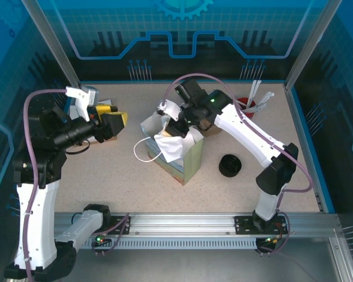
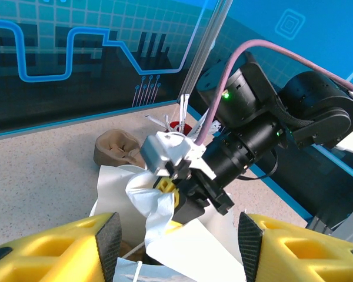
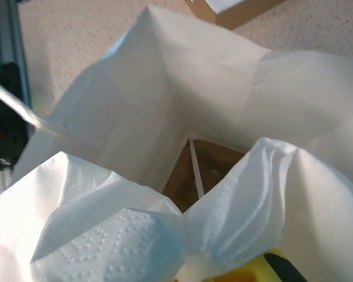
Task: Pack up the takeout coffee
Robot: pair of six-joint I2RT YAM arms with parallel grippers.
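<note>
1. The right jaws, clamped on a napkin, hang over the open paper bag
2. The takeout coffee seems to sit deep inside, straight below
3. The left jaws gape empty, well left

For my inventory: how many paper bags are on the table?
1. The pale paper bag stands open at the table centre, left of the stack of black round lids, a white paper napkin over its mouth. Others may be hidden.

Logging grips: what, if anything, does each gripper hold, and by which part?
The right gripper pinches a white napkin by its bunched upper end, above the open paper bag. The left gripper stands open, holding nothing.
</note>
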